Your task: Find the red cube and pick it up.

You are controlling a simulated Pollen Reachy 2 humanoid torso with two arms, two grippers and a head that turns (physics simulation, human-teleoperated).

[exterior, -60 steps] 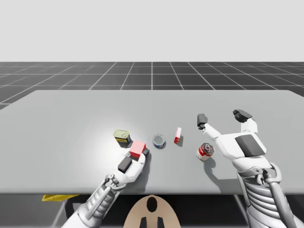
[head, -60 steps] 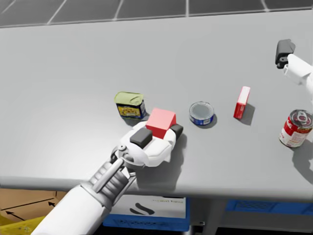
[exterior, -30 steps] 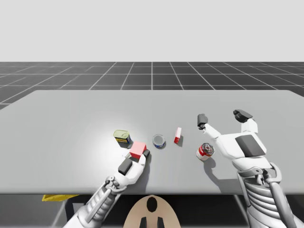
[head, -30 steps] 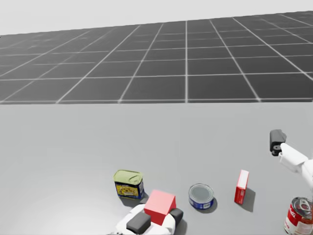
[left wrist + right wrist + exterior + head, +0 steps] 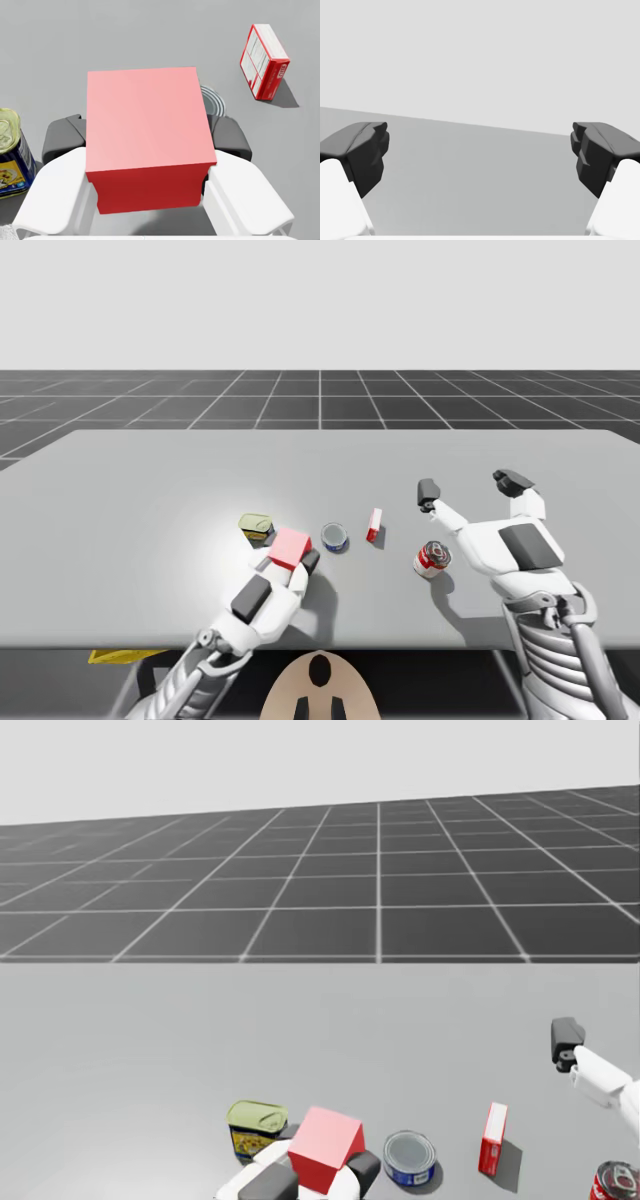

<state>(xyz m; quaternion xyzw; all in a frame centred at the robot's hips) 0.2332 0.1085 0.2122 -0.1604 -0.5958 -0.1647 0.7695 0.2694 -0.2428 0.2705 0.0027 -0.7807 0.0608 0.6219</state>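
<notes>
The red cube (image 5: 147, 135) sits between the two fingers of my left gripper (image 5: 147, 142), which is shut on it from both sides. In the high view the red cube (image 5: 289, 548) is held by my left gripper (image 5: 290, 553) just above the table, near the front, between a rectangular tin and a flat round tin. The head view has the red cube (image 5: 325, 1148) tilted in my left gripper (image 5: 325, 1162). My right gripper (image 5: 470, 486) hovers open over the table's right side, and nothing lies between the fingers of my right gripper (image 5: 480, 155).
A rectangular tin with a green lid (image 5: 258, 529) stands left of the cube. Right of the cube lie a flat blue round tin (image 5: 335, 536) and a small red and white box (image 5: 374, 524). A red and white can (image 5: 432, 559) stands beside my right arm. The grey table (image 5: 150, 490) reaches wide.
My left arm has raised the cube a little. My head has turned upward. The right arm has stayed put.
</notes>
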